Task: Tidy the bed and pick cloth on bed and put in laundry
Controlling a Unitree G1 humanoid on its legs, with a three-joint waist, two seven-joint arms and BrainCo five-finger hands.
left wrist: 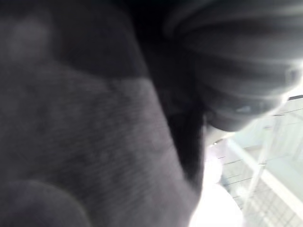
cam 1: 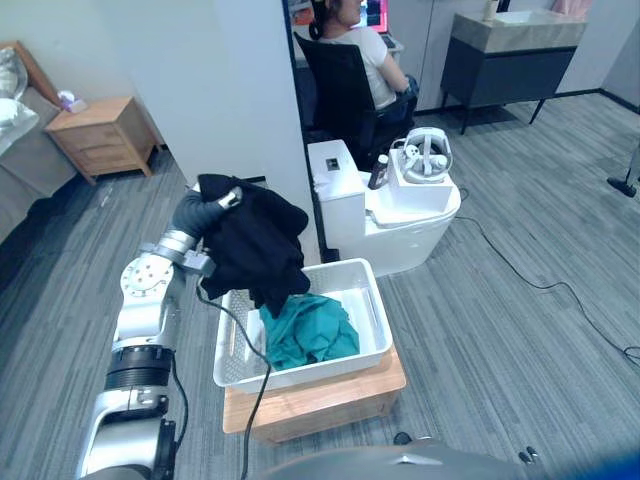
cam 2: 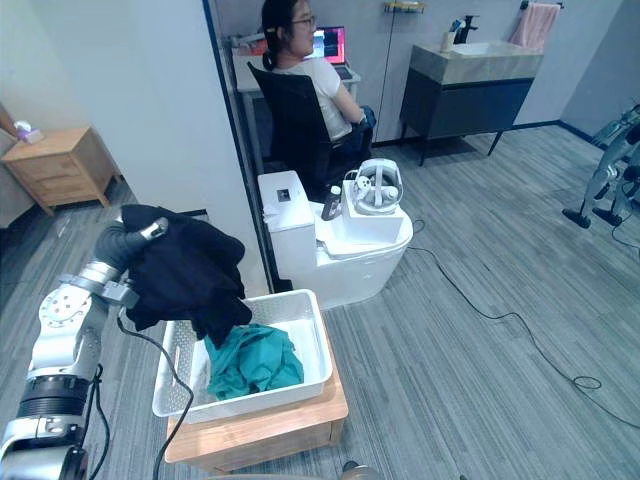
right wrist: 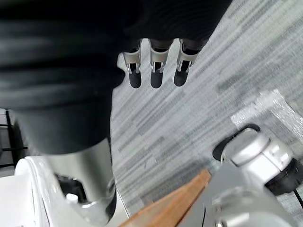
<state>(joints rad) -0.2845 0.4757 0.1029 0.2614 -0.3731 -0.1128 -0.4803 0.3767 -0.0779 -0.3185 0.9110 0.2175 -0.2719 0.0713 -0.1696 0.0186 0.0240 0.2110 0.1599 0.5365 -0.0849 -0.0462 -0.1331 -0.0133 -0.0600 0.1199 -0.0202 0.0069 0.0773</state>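
Observation:
A black cloth (cam 1: 255, 245) hangs bunched over my left hand (cam 1: 228, 200), draped round it and dangling above the left part of a white slatted laundry basket (cam 1: 375, 300). Its lowest fold reaches down to the basket's rim. A teal cloth (cam 1: 310, 330) lies crumpled inside the basket. The basket rests on a low wooden stand (cam 1: 320, 395). In the left wrist view the black cloth (left wrist: 94, 142) lies right against the camera, with the basket's wall (left wrist: 265, 175) beyond. My right hand (right wrist: 156, 71) hangs over the grey floor, open and holding nothing.
A white toilet-shaped unit (cam 1: 400, 215) with a headset (cam 1: 425, 155) on top stands just behind the basket. A wall partition (cam 1: 230, 90) rises behind my left arm. A person sits in a dark chair (cam 1: 340, 90) at the back. A wooden nightstand (cam 1: 100, 135) and the bed's edge (cam 1: 20, 160) lie far left.

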